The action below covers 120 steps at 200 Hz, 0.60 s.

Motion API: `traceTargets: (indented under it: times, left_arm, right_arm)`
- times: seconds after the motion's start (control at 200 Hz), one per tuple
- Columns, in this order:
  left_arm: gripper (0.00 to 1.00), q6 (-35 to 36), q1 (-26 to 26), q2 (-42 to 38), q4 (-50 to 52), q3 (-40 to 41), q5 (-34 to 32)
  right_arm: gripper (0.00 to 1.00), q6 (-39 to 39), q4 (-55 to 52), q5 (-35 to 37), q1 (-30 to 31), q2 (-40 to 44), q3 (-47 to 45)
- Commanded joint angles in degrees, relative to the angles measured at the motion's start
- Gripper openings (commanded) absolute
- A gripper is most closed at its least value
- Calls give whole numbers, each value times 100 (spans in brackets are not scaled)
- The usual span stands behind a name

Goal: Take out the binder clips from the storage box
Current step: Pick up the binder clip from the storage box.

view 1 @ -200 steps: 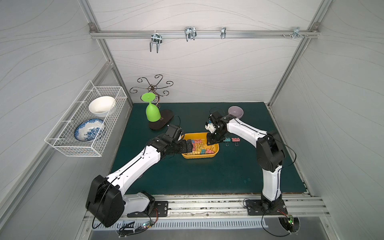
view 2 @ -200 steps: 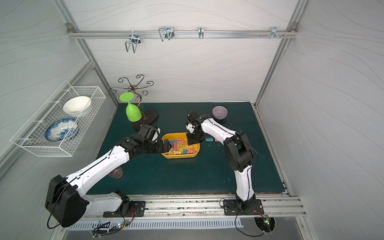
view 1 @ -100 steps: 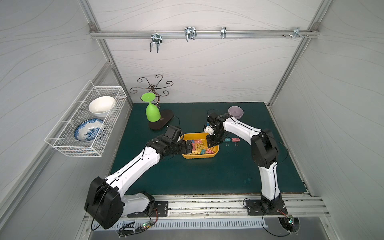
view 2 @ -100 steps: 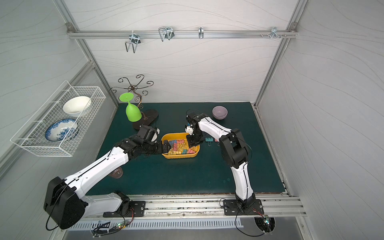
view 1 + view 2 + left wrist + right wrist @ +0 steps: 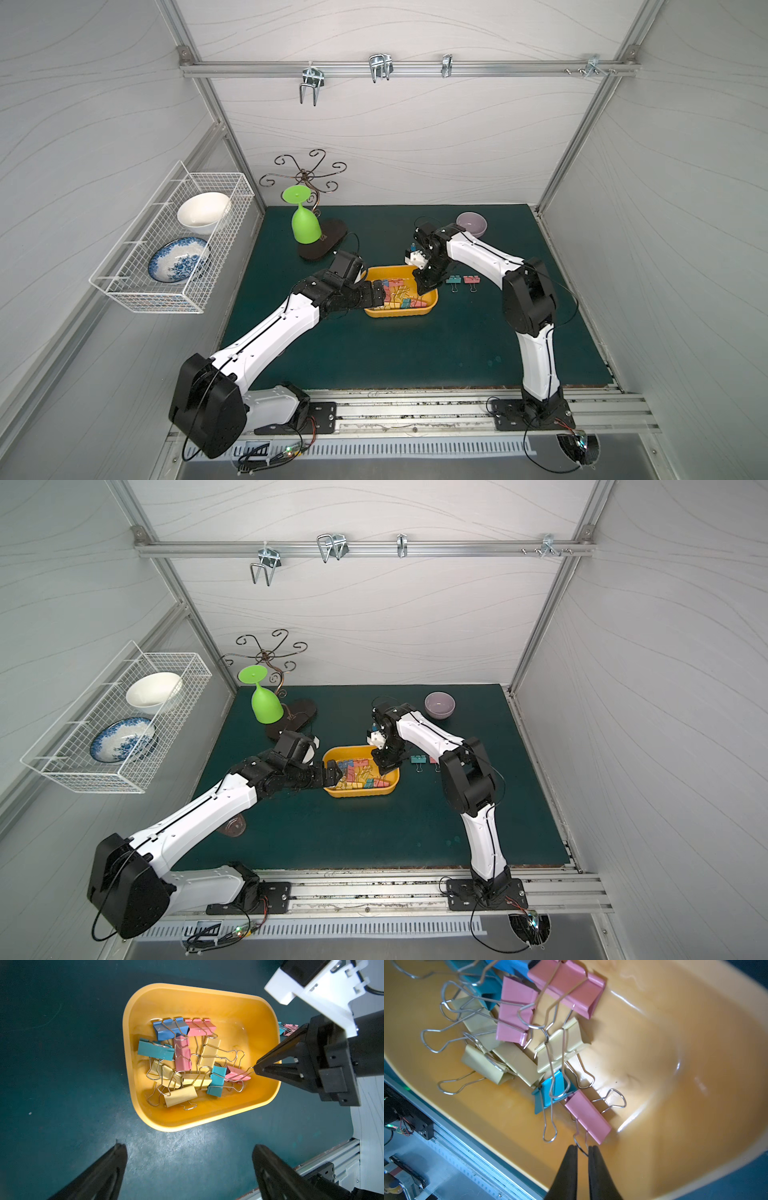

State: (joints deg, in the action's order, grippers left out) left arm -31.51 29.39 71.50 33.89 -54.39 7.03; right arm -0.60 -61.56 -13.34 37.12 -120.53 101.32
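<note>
Most of the job is left. On the dark green tabletop the storage box sits between the two arms, with roughly ten binder clips tangled inside it. The left jaws stand wide apart at the box's left end, holding nothing. Only a teal clip and a loose pink clip lie out on the tabletop, just beside the box's right end. Inside, the right jaws are pinched on the wire handle of the corner pink clip, whose body looks not yet lifted off the box floor.
</note>
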Motion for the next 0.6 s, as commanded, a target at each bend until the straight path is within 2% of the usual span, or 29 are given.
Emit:
traceTargets:
  times: [0.0, 0.185, 0.435, 0.595]
  left_arm:
    - [98, 46, -21, -58, -120, -90, 50]
    - [98, 65, -21, -49, -93, -107, 38]
    - [99, 66, -21, -24, -93, -100, 15]
    - [99, 70, -21, -29, -84, -98, -5]
  right_arm:
    - [12, -116, -274, -175, 34, -153, 159]
    - [17, -155, -257, -63, 25, -287, 270]
    - [19, -274, -219, -411, -17, -462, 332]
    - [23, -296, -178, -286, -63, -557, 354]
